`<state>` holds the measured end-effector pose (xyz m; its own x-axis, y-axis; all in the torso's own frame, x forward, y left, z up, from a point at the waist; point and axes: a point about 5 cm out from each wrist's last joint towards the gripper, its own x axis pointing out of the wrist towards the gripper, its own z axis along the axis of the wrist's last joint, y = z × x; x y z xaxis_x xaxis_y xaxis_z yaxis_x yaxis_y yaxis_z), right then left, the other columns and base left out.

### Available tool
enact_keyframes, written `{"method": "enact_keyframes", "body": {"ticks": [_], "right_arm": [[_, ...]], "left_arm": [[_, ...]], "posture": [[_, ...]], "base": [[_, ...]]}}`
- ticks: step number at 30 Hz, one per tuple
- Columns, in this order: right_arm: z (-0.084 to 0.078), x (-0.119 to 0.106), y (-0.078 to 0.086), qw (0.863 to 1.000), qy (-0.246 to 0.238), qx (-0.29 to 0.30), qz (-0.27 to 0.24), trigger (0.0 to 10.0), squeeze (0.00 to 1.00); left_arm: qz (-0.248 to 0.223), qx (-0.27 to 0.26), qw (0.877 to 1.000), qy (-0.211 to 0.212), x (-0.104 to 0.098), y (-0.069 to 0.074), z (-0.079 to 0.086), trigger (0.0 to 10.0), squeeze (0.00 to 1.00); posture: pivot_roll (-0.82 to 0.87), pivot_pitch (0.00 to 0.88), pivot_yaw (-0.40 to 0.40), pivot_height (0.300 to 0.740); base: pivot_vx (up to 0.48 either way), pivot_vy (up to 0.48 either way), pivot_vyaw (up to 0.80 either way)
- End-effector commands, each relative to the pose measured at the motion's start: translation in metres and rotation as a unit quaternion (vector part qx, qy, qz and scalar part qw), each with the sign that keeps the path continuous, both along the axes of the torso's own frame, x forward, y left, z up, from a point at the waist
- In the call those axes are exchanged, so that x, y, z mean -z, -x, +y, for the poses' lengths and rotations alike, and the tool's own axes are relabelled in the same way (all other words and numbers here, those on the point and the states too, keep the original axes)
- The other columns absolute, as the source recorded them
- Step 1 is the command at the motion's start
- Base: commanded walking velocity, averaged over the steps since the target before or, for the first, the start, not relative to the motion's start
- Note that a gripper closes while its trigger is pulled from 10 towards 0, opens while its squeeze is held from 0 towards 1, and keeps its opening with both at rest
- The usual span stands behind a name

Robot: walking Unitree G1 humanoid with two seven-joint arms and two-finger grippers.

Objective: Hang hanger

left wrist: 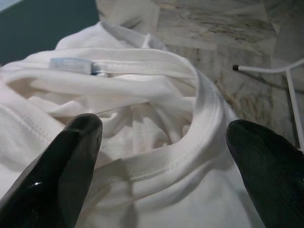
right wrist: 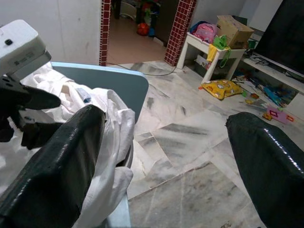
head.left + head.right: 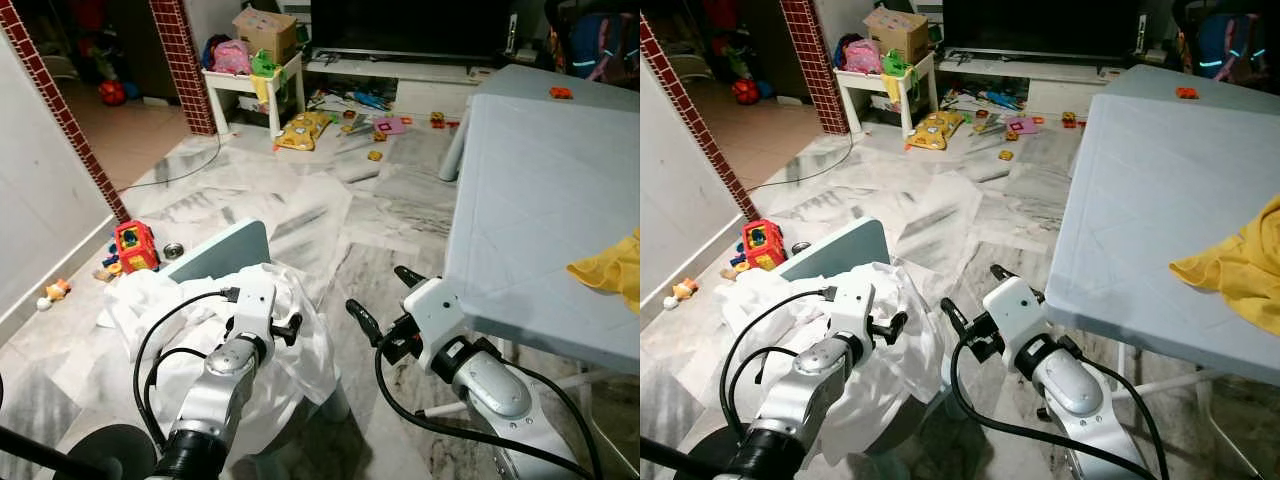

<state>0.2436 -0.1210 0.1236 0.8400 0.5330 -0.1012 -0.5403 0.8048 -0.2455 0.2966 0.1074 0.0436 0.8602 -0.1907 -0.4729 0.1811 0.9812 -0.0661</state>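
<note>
1. Where the two silver arms reach forward at the near edge of the head views, the left gripper [image 3: 285, 327] hovers over a crumpled white shirt [image 3: 300, 375], its black fingers [image 1: 71, 161] spread wide on either side of the ribbed collar [image 1: 190, 152] without touching it.
2. That shirt lies heaped on a pale blue chair [image 3: 220, 252], whose rounded back rises just behind the cloth.
3. To the right, the right gripper [image 3: 385, 295] hangs in the gap between the chair and a grey-blue table [image 3: 540, 200], fingers [image 2: 61, 156] parted and holding nothing.
4. On the table's right side lies a yellow cloth [image 3: 612, 268], partly cut off by the frame edge.
5. No hanger can be made out for certain; a thin white rod [image 1: 266, 69] with a dark tip shows on the marble floor [image 3: 330, 215] near the shirt, and what it belongs to cannot be told.
6. Left of the chair, a red toy [image 3: 135, 246] sits against the wall.
7. Farther off, a yellow toy [image 3: 303, 129] and small scattered pieces lie before a white side table [image 3: 250, 85] carrying a cardboard box [image 3: 265, 32], beside a dark television [image 3: 410, 25].
</note>
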Motion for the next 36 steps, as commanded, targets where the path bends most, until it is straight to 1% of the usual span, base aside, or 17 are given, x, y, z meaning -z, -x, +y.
{"method": "enact_keyframes", "body": {"ticks": [1, 3, 5, 8, 10, 12, 13, 15, 19, 22, 23, 27, 29, 31, 32, 34, 36], "right_arm": [[0.0, -0.005, 0.002, 1.0, -0.001, -0.001, -0.012, 10.0, 0.0], [-0.001, -0.005, 0.002, 1.0, 0.0, 0.0, -0.011, 10.0, 0.0], [0.0, -0.005, 0.001, 1.0, 0.0, 0.0, -0.011, 10.0, 0.0], [0.001, -0.004, 0.002, 1.0, -0.001, -0.002, -0.01, 10.0, 0.0], [0.003, -0.004, 0.002, 1.0, -0.002, -0.004, -0.009, 10.0, 0.0], [0.004, -0.003, 0.002, 1.0, -0.002, -0.005, -0.009, 10.0, 0.0], [0.004, -0.003, 0.002, 1.0, -0.002, -0.007, -0.008, 10.0, 0.0], [0.004, -0.002, 0.002, 1.0, -0.002, -0.007, -0.008, 10.0, 0.0], [0.004, -0.002, 0.001, 1.0, -0.002, -0.008, -0.007, 10.0, 0.0], [0.006, -0.001, 0.0, 1.0, -0.003, -0.011, -0.007, 10.0, 0.0], [0.007, -0.001, 0.0, 1.0, -0.003, -0.012, -0.007, 10.0, 0.0], [0.008, -0.001, 0.0, 1.0, -0.003, -0.016, -0.008, 10.0, 0.0], [0.008, -0.001, 0.0, 1.0, -0.001, -0.018, -0.008, 10.0, 0.0], [0.007, -0.002, 0.0, 1.0, 0.001, -0.018, -0.01, 10.0, 0.0], [0.007, -0.002, 0.0, 1.0, 0.002, -0.018, -0.01, 10.0, 0.0], [0.006, -0.002, 0.0, 1.0, 0.002, -0.017, -0.011, 10.0, 0.0], [0.005, -0.003, -0.001, 1.0, 0.003, -0.016, -0.012, 10.0, 0.0]], "left_arm": [[0.007, -0.016, 1.0, 0.008, -0.001, -0.002, 0.0, 10.0, 0.0], [0.016, -0.031, 0.999, 0.015, 0.001, 0.003, 0.0, 10.0, 0.0], [0.02, -0.03, 0.999, 0.021, 0.001, 0.007, -0.003, 10.0, 0.0], [-0.006, -0.007, 1.0, 0.01, -0.008, 0.014, -0.008, 10.0, 0.0], [-0.009, -0.01, 1.0, 0.013, -0.011, 0.017, -0.008, 10.0, 0.0], [-0.017, -0.016, 1.0, 0.013, -0.015, 0.018, -0.005, 10.0, 0.0], [-0.029, -0.023, 0.999, 0.004, -0.02, 0.02, 0.001, 10.0, 0.0], [-0.031, -0.026, 0.999, -0.002, -0.022, 0.023, 0.007, 10.0, 0.0], [-0.006, -0.035, 0.999, -0.007, -0.017, 0.036, 0.018, 10.0, 0.0], [0.033, -0.043, 0.999, 0.004, -0.004, 0.047, 0.023, 10.0, 0.0], [0.04, -0.046, 0.998, 0.008, -0.002, 0.048, 0.024, 10.0, 0.0], [0.055, -0.063, 0.996, 0.021, 0.003, 0.047, 0.027, 10.0, 0.0], [0.051, -0.067, 0.996, 0.024, 0.003, 0.044, 0.027, 10.0, 0.0], [0.045, -0.069, 0.996, 0.032, 0.002, 0.037, 0.024, 10.0, 0.0], [0.045, -0.069, 0.996, 0.033, 0.002, 0.036, 0.023, 10.0, 0.0], [0.038, -0.065, 0.997, 0.032, 0.001, 0.032, 0.021, 10.0, 0.0], [0.034, -0.058, 0.997, 0.033, 0.002, 0.025, 0.016, 10.0, 0.0]], "posture": [[-0.35, 0.0, 0.053, 0.74], [-0.34, 0.0, 0.054, 0.74], [-0.34, 0.0, 0.054, 0.74], [-0.33, 0.0, 0.052, 0.74], [-0.33, 0.0, 0.051, 0.74], [-0.32, 0.0, 0.05, 0.74], [-0.32, 0.0, 0.05, 0.74], [-0.32, 0.0, 0.049, 0.74], [-0.31, 0.0, 0.05, 0.74], [-0.3, 0.0, 0.047, 0.74], [-0.3, 0.0, 0.047, 0.74], [-0.3, 0.0, 0.044, 0.74], [-0.3, 0.0, 0.044, 0.74], [-0.31, 0.0, 0.044, 0.74], [-0.31, 0.0, 0.044, 0.74], [-0.31, 0.0, 0.044, 0.74], [-0.32, 0.0, 0.045, 0.74]], "base": [[0.0, 0.0, 0.0], [0.0, 0.0, 0.0], [0.0, 0.0, 0.0], [0.0, 0.0, 0.0], [0.0, 0.0, 0.0], [0.0, 0.0, 0.0], [0.0, 0.0, 0.0], [0.0, 0.0, 0.0], [0.0, 0.0, 0.0], [0.0, 0.0, 0.0], [0.0, 0.0, 0.0], [0.0, 0.0, 0.0], [0.0, 0.0, 0.0], [0.0, 0.0, 0.0], [0.0, 0.0, 0.0], [0.0, 0.0, 0.0], [0.0, 0.0, 0.0]]}}
